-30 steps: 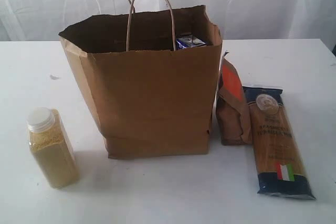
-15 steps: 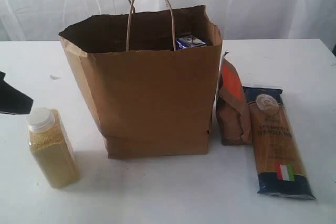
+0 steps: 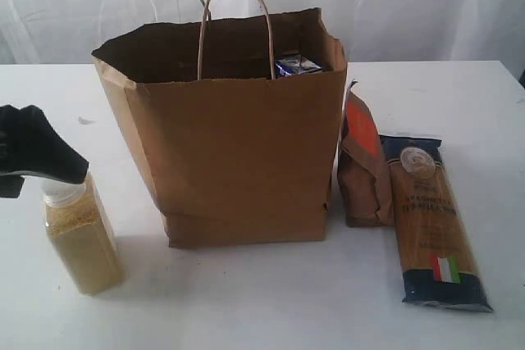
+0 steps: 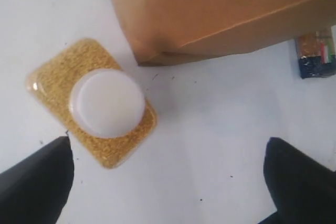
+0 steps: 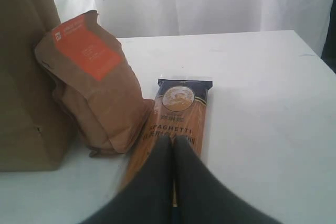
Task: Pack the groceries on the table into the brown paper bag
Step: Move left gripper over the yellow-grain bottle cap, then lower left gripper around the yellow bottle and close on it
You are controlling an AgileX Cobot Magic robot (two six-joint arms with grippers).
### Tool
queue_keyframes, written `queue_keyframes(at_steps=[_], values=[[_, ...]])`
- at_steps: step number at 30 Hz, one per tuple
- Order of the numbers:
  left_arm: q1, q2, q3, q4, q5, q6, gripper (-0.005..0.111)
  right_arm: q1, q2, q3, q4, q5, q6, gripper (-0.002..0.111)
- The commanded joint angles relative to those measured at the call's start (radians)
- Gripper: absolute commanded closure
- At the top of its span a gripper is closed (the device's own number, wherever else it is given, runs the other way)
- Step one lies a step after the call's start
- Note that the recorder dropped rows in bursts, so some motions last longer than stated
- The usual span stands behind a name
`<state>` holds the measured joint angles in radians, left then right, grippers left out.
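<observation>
Exterior view: Three items outside brown paper bag (image 3: 238, 153)

The yellow-grain bottle (image 3: 80, 239) stands upright on the table (image 3: 262, 309) at the frame's lower left, beside the bag. The left gripper (image 4: 168, 142) hovers above its white cap (image 4: 107, 103), jaws spread wide, empty. The right gripper (image 5: 173, 145), pinched closed, is out of this view, aimed toward the spaghetti pack (image 3: 435, 219).

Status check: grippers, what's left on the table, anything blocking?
Left gripper open over yellow-grain bottle, no grip. Right gripper shut, empty. Bottle, brown pouch, spaghetti pack on table; blue-white carton in brown paper bag. Nothing blocking bottle.
</observation>
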<state>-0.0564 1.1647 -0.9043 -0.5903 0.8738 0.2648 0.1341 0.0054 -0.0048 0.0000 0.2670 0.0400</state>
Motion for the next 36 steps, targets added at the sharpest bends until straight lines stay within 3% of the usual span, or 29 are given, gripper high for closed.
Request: queue_keyframes(at_steps=[1,10,17,31,36], values=[[0.002,0.071,-0.005,0.06,0.008,-0.083,0.015,-0.006,-0.005,0.005,0.0,-0.006,0.001,0.108],[0.002,0.165,-0.118,0.136,0.022,-0.13,0.016,-0.006,-0.005,0.005,0.0,-0.006,0.001,0.108],[-0.003,0.23,-0.18,0.216,0.148,-0.167,0.016,-0.006,-0.005,0.005,0.0,-0.006,0.001,0.108],[-0.21,0.312,-0.3,0.444,0.167,-0.332,0.016,-0.006,-0.005,0.005,0.0,-0.006,0.001,0.108],[-0.219,0.346,-0.294,0.502,0.161,-0.406,0.016,-0.006,-0.005,0.005,0.0,-0.006,0.001,0.108]])
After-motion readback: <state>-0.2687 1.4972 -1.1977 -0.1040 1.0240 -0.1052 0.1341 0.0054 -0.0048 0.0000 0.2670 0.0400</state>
